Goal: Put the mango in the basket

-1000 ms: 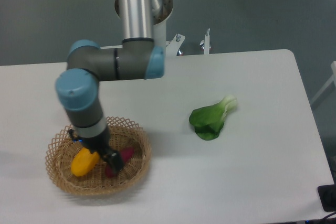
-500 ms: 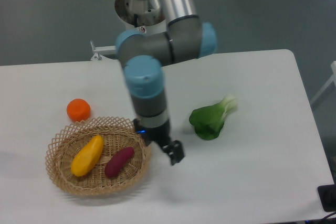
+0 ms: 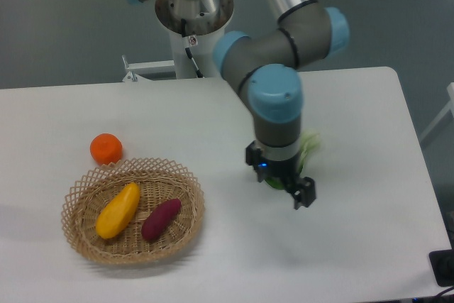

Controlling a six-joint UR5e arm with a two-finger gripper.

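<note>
The yellow-orange mango (image 3: 118, 210) lies in the left half of the tan wicker basket (image 3: 193, 200) at the table's front left, beside a dark purple sweet potato (image 3: 162, 218). My gripper (image 3: 291, 188) is far to the right of the basket, high over a green leafy vegetable. It holds nothing and its fingers look open.
A round orange tangerine (image 3: 106, 148) sits on the table just behind the basket's left rim. The green bok choy (image 3: 310, 141) lies right of centre, mostly hidden under my wrist. The arm's base stands at the back centre.
The gripper let go of the mango in the basket, rose and swung right across the table, and is over the bok choy. The mango stays in the basket.
</note>
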